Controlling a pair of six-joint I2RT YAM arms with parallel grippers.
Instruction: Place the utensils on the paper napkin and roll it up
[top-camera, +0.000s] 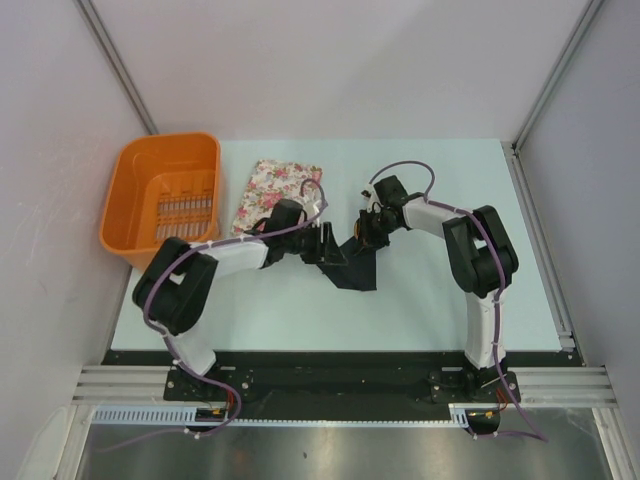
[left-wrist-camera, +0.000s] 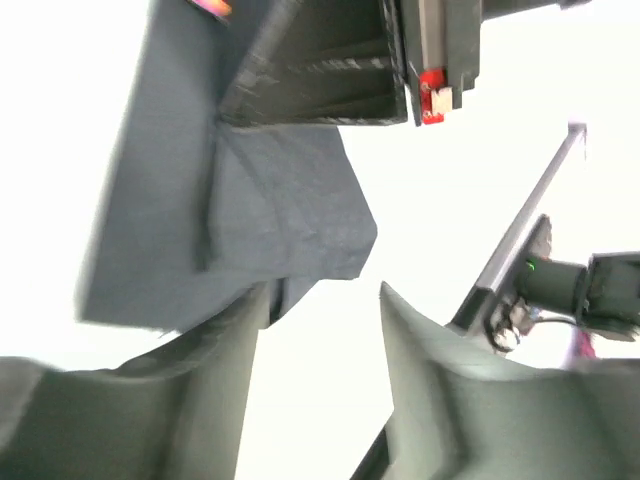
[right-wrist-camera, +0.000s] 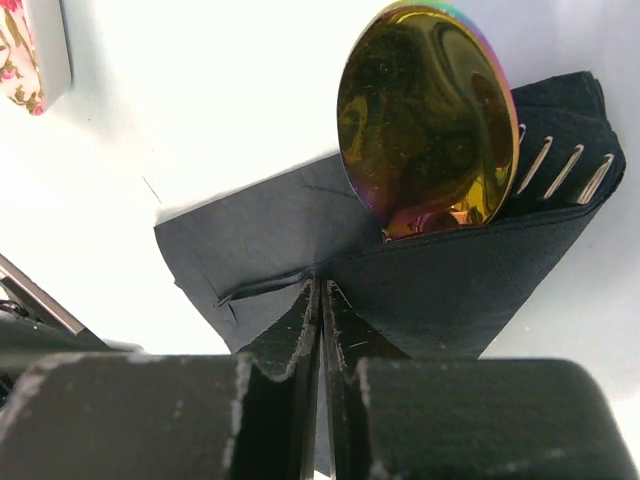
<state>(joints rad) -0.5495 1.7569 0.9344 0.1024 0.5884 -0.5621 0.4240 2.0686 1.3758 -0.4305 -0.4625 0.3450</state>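
Observation:
The black paper napkin (top-camera: 352, 262) lies partly folded at the table's middle. In the right wrist view the napkin (right-wrist-camera: 440, 270) wraps the utensils: a gold spoon head (right-wrist-camera: 428, 115) sticks out the top, with silver fork tines (right-wrist-camera: 565, 170) beside it. My right gripper (right-wrist-camera: 322, 290) is shut on a napkin fold. My left gripper (left-wrist-camera: 322, 295) is open, its left finger (left-wrist-camera: 215, 370) at the edge of the napkin (left-wrist-camera: 260, 210), nothing between the jaws. In the top view my left gripper (top-camera: 322, 243) is over the napkin's left corner and my right gripper (top-camera: 368, 232) is at the napkin's upper end.
A pink-and-white floral cloth (top-camera: 270, 190) lies behind the left gripper; its corner shows in the right wrist view (right-wrist-camera: 30, 50). An orange basket (top-camera: 165, 195) stands at the back left. Walls and metal rails bound the table.

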